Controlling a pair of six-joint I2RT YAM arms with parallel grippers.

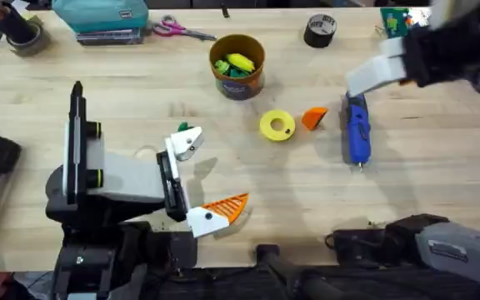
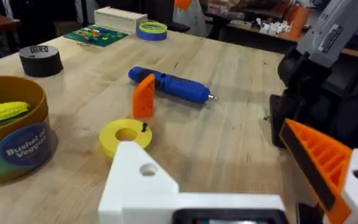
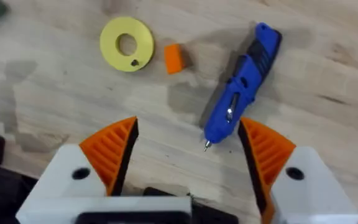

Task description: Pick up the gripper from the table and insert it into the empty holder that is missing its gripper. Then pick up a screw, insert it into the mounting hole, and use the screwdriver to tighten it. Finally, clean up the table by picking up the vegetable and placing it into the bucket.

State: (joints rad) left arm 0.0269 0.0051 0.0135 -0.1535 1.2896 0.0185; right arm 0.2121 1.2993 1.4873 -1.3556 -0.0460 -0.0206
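Overhead: the gripper (image 1: 313, 117) lies loose on the table (image 1: 440, 167), between the yellow disc (image 1: 277, 126) and the screwdriver (image 1: 356, 132); nothing is fitted yet. Right gripper (image 3: 188, 146) hangs spread and empty above the screwdriver; left gripper (image 1: 208, 175), also spread, shows the bare holder (image 2: 138, 180).

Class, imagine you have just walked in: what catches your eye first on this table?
Probably the blue screwdriver lying on the table's right side, with the right gripper open above it. Next, the loose orange gripper beside a yellow disc, and the bucket behind them holding toy vegetables.
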